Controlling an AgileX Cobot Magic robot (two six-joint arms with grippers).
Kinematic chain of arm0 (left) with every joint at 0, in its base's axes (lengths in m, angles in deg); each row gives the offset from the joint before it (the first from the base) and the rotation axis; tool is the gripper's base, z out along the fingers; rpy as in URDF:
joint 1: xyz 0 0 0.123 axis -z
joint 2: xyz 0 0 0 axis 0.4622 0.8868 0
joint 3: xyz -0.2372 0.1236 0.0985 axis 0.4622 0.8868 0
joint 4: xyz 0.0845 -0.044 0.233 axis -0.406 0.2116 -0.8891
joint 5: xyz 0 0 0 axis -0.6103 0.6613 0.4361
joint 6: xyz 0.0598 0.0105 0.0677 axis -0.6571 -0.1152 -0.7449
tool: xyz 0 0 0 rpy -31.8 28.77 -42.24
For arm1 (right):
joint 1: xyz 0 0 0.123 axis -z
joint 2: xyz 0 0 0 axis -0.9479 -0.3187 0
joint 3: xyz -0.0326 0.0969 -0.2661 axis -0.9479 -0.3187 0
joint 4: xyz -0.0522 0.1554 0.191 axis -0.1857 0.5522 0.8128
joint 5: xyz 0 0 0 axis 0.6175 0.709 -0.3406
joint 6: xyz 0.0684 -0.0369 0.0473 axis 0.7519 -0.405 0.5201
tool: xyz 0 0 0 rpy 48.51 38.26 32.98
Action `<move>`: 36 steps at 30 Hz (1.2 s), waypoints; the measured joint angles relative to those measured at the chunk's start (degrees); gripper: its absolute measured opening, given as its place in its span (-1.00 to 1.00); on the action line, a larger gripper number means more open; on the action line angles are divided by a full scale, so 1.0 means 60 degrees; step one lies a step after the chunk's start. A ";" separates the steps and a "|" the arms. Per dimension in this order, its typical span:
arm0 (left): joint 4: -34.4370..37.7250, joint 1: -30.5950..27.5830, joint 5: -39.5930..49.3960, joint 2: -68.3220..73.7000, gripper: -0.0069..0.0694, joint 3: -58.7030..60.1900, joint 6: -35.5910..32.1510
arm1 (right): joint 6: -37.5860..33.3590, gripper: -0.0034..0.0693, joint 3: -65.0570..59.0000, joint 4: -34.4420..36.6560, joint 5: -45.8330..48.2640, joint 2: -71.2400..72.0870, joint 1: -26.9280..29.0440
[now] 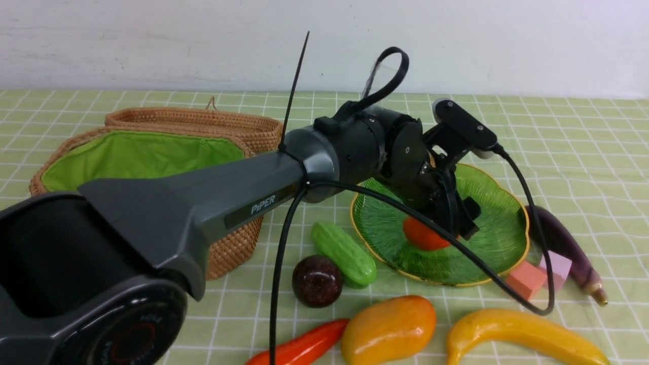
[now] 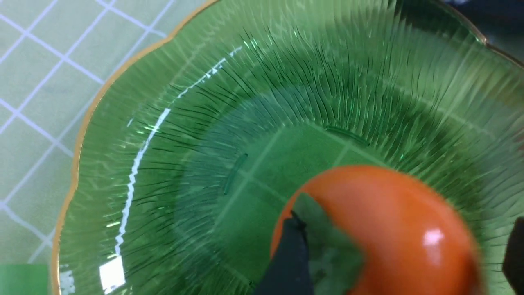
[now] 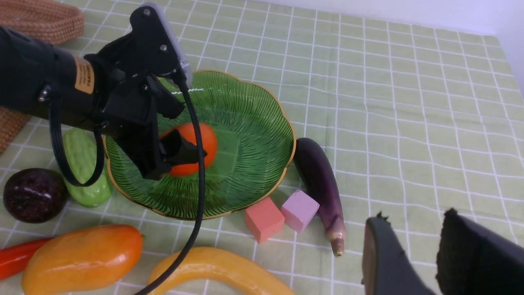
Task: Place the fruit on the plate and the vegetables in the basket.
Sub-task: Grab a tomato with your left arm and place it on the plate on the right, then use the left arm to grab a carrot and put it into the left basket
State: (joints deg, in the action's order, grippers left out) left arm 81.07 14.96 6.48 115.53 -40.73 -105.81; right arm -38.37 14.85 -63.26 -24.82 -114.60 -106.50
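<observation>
Early stage. Left gripper [image 3: 176, 164], jaws parted, straddles the orange fruit [image 1: 423, 235] resting on the plate [image 1: 497, 233]. Ball [image 1: 317, 280], mango [image 1: 389, 328], banana [image 1: 522, 332], cucumber [image 1: 345, 253], pepper [image 1: 299, 350] and eggplant [image 1: 563, 243] lie on the cloth (basket [image 1: 238, 248], far left, shows only lining). Right gripper [image 3: 415, 229]: parted, empty.

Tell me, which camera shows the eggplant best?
The right wrist view: the eggplant lies whole and uncovered beside the plate. The front view has a cable and a cube in front of it. The left wrist view shows nothing clearly of it.
</observation>
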 joint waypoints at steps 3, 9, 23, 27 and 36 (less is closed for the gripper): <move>0.0000 0.0000 0.0265 -0.0194 0.92 0.0000 0.0253 | 0.0000 -0.31 0.0000 0.0180 0.0000 0.0000 0.0000; -0.0014 0.0000 0.1433 -0.1116 0.68 0.0000 0.0706 | -0.0356 -0.30 0.0000 0.0589 0.0011 0.0000 0.0000; -0.1369 0.0000 0.6163 -0.4553 -0.85 0.0000 0.2097 | -0.1873 -0.28 0.0000 0.3051 -0.0077 0.0000 0.0000; -0.1962 0.0000 0.6541 -0.5420 -0.85 0.0313 0.2688 | -0.2292 -0.27 0.0000 0.3702 -0.0141 0.0000 0.0000; -0.1820 0.0000 0.6509 -0.8021 -0.85 0.5250 0.3608 | -0.2705 -0.27 0.0000 0.4580 -0.0069 0.0000 0.0000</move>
State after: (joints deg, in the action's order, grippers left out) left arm 70.15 14.96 45.54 67.40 -9.23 -84.16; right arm -54.60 14.85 -35.78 -25.24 -114.60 -106.50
